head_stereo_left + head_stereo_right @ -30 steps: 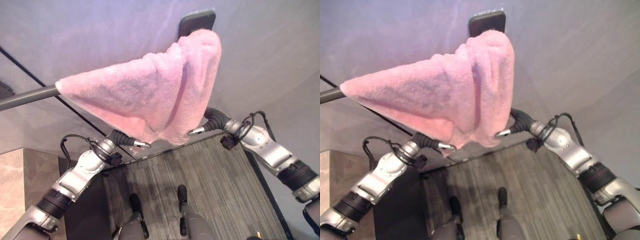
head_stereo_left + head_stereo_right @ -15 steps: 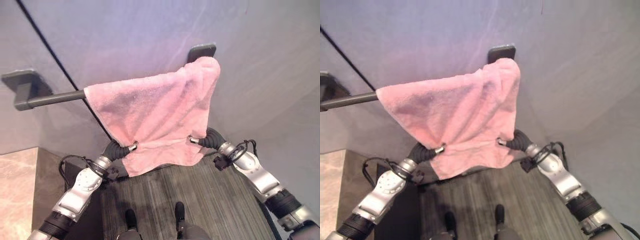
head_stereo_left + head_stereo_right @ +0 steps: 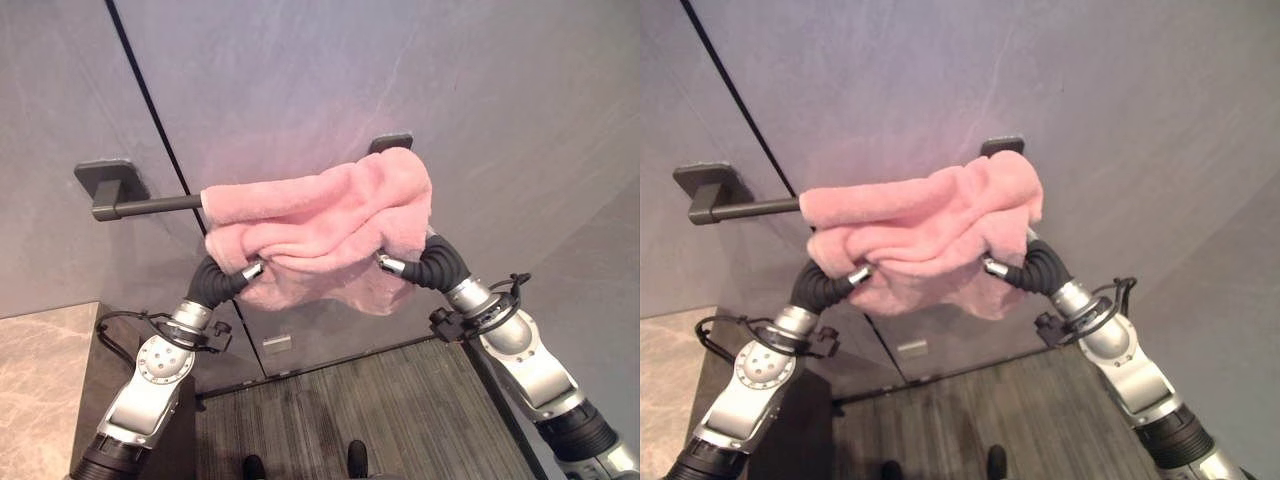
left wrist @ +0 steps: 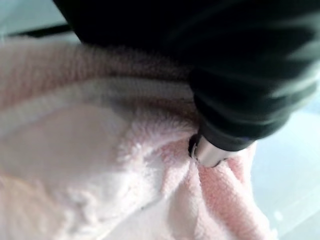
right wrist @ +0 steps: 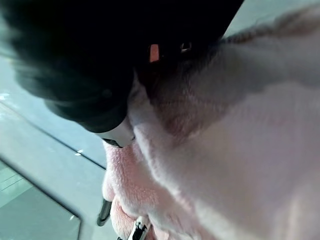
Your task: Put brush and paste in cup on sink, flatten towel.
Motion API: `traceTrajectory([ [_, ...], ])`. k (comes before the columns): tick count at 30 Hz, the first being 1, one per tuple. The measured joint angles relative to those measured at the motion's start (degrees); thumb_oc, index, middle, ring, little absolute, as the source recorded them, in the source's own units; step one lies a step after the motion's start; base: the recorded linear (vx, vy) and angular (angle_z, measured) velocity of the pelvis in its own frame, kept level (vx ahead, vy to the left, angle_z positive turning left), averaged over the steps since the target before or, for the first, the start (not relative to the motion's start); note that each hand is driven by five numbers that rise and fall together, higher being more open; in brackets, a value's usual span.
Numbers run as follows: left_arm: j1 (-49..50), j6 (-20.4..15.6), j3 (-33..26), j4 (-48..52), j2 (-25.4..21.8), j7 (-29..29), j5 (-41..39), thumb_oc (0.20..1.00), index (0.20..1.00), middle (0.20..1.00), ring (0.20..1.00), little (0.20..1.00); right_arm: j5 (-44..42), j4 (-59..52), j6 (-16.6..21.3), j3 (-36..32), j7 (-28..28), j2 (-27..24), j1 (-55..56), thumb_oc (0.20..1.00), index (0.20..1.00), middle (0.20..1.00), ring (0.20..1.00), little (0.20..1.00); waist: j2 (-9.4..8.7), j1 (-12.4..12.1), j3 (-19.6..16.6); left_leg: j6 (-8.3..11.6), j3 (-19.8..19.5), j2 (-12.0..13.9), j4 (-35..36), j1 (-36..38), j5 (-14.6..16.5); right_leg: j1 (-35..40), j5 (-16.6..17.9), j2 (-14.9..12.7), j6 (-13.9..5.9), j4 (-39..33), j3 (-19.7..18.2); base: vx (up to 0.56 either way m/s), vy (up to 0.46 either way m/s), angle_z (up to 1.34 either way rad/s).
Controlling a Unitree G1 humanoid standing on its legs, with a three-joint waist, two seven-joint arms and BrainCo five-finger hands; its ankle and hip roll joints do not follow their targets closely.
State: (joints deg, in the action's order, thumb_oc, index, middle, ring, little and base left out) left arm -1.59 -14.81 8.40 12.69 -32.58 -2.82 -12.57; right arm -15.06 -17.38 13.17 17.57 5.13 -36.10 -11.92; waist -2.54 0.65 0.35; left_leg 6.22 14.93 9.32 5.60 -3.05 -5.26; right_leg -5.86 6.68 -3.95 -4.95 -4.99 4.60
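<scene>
A pink towel (image 3: 320,215) hangs bunched over a dark rail (image 3: 150,205) on the grey wall, crowded toward the rail's right bracket (image 3: 390,142). My left hand (image 3: 215,280) is pushed up into the towel's lower left folds, and my right hand (image 3: 440,265) is buried in the lower right folds. The cloth is gathered up between them, with a flap sagging below. In the left wrist view the left hand's dark cover (image 4: 250,75) presses into the towel (image 4: 75,150). The right wrist view shows the right hand's cover (image 5: 75,75) against the towel (image 5: 240,150).
The rail's left bracket (image 3: 105,178) is bare, as is the rail's left stretch. A marble counter (image 3: 40,380) lies at the lower left. Dark plank floor (image 3: 380,400) runs below the wall, and a small plate (image 3: 277,343) sits low on the wall.
The camera has tilted upward, so the whole picture has shifted. Both hands have risen toward the rail, and the towel's hanging part is now bunched up instead of spread downward.
</scene>
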Motion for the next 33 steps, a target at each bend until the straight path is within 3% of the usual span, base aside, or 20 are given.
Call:
traceTrajectory([
  [7, 7.0, -1.7, -6.2, 0.3, 1.6, -4.0, 0.8, 0.200, 0.200, 0.200, 0.200, 0.200, 5.0, 0.9, -0.4, 5.6, -0.1, -0.6, -0.7, 0.200, 0.200, 0.200, 0.200, 0.200, -0.62, -2.3, -0.5, 0.00, -0.3, -0.1, -0.2, 0.1, 0.0, 0.5, -0.1, -0.1, -0.06, 0.0, 0.6, 0.00, 0.005, 0.05],
  [10, 10.3, -1.8, -5.7, -0.6, 2.0, -5.2, 1.8, 0.200, 0.200, 0.200, 0.200, 0.200, 7.1, 4.6, -0.5, 7.6, -0.2, 1.2, -0.5, 0.200, 0.200, 0.200, 0.200, 0.200, -0.74, -3.4, -0.6, 0.00, -0.4, -0.1, -0.2, 0.7, 0.0, 1.1, -0.3, -0.1, -0.10, 0.0, 0.7, -0.01, 0.000, 0.02],
  [11, 10.6, -2.2, -3.1, -6.7, 2.6, -5.6, 2.1, 0.200, 0.200, 0.200, 0.200, 0.200, 7.5, 13.9, -1.0, 10.8, -0.8, 4.5, -0.5, 0.200, 0.200, 0.200, 0.200, 0.200, -0.42, -3.9, -0.8, -0.06, -0.6, -0.1, 0.0, 1.0, 0.5, 1.5, -0.6, -0.2, -0.22, 0.0, 0.8, -0.01, 0.006, 0.06],
  [14, 10.1, 0.1, 3.1, -17.2, 3.4, -5.4, 2.8, 0.200, 0.200, 0.200, 0.200, 0.200, 9.8, 20.1, -3.1, 14.0, -1.3, 5.1, 0.3, 0.200, 0.200, 0.200, 0.200, 0.200, 0.12, -4.2, -0.7, 0.04, -0.6, -0.1, 0.0, 0.8, 0.6, 1.3, -0.7, -0.2, 0.01, -0.1, 0.8, 0.00, 0.003, 0.02],
  [19, 8.3, 0.5, 5.1, -14.9, 3.6, -5.3, 4.2, 0.200, 0.200, 0.200, 0.200, 0.200, 11.3, 18.0, -3.2, 9.9, -3.9, 5.7, 4.7, 0.200, 0.200, 0.200, 0.200, 0.200, 0.69, -2.2, -0.6, -0.24, -0.4, -0.1, 0.0, 1.1, 0.4, 1.5, -0.6, -0.2, -0.03, 0.0, 0.8, 0.00, 0.001, -0.01],
  [20, 7.9, 0.5, 5.5, -15.2, 3.6, -5.3, 4.2, 0.260, 0.260, 0.260, 0.260, 0.260, 11.3, 18.0, -3.2, 9.7, -4.0, 5.7, 4.7, 0.200, 0.200, 0.200, 0.200, 0.200, 0.78, -2.0, -0.6, -0.19, -0.4, -0.1, 0.0, 1.2, 0.4, 1.6, -0.5, -0.2, -0.02, 0.0, 0.8, 0.00, 0.009, -0.04],
  [21, 7.6, 0.5, 5.7, -15.5, 3.7, -5.3, 4.2, 1.000, 1.000, 1.000, 1.000, 1.000, 11.3, 18.0, -3.2, 9.6, -4.3, 5.7, 4.7, 0.890, 0.890, 0.890, 0.890, 0.890, 0.78, -1.8, -0.6, -0.15, -0.4, -0.1, 0.0, 1.3, 0.4, 1.6, -0.5, -0.2, 0.00, 0.0, 0.8, -0.01, 0.007, -0.03],
  [22, 7.2, 0.5, 6.0, -16.3, 3.7, -5.3, 4.2, 1.000, 1.000, 1.000, 1.000, 1.000, 11.3, 18.4, -3.1, 9.6, -4.8, 5.9, 4.7, 1.000, 1.000, 1.000, 1.000, 1.000, 0.80, -1.5, -0.6, -0.14, -0.3, 0.0, 0.0, 1.4, 0.4, 1.7, -0.5, -0.1, 0.00, 0.0, 0.7, 0.00, 0.005, -0.05],
  [24, 4.4, 1.6, 8.4, -24.6, 4.0, -5.4, 6.8, 1.000, 1.000, 1.000, 1.000, 1.000, 11.3, 24.9, -3.2, 9.7, -5.4, 7.6, 4.6, 1.000, 1.000, 1.000, 1.000, 1.000, 1.04, -1.3, -1.0, -0.07, -0.1, 0.0, -0.2, 2.0, 0.5, 2.2, -0.6, -0.1, -0.02, 0.0, 0.6, 0.00, 0.003, -0.05],
  [28, 4.8, 5.0, 8.6, -28.9, 3.9, -5.3, 12.0, 1.000, 1.000, 1.000, 1.000, 1.000, 11.2, 28.1, -4.5, 8.8, -6.5, 7.1, 5.8, 1.000, 1.000, 1.000, 1.000, 1.000, 1.15, -1.1, -1.0, -0.08, 0.1, 0.1, -0.2, 2.2, 0.5, 2.1, -0.7, 0.0, -0.09, -0.1, 0.5, 0.00, 0.002, -0.02],
  [33, 7.5, 6.5, 7.9, -31.4, 4.0, -4.3, 14.2, 1.000, 1.000, 1.000, 1.000, 1.000, 8.2, 31.0, -4.6, 4.6, -6.8, 7.8, 10.2, 1.000, 1.000, 1.000, 1.000, 1.000, 1.12, -0.8, -1.0, -0.34, 1.1, 0.1, 0.0, 3.3, 1.2, 2.8, -0.9, 0.0, -0.30, -0.5, -0.8, 0.00, 0.003, -0.08],
])
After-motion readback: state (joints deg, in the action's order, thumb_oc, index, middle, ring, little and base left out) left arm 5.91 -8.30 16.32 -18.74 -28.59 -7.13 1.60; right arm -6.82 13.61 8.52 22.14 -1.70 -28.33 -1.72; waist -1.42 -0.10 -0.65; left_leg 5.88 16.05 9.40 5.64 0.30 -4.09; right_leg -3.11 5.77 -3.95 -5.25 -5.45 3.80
